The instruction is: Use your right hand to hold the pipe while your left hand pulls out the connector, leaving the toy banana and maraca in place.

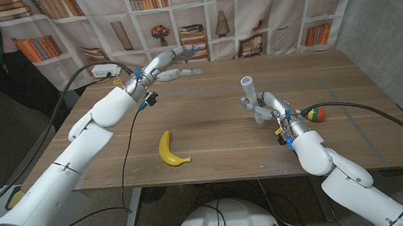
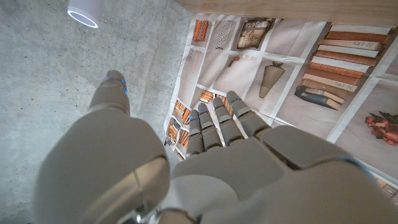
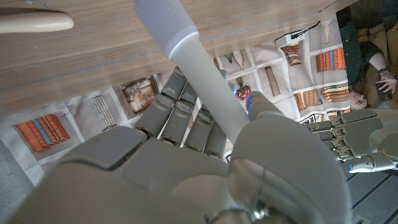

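White arms, grey hands, seemingly black cables.

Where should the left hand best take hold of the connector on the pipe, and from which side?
Grip around the wider sleeve, the connector, at the upper end of the pipe. The right hand wraps the lower shaft, so the top stands free. Probably come from the robot's left, where the left hand is.

Dim, even indoor light; soft shadows on the table; slightly blurred wrist close-ups.
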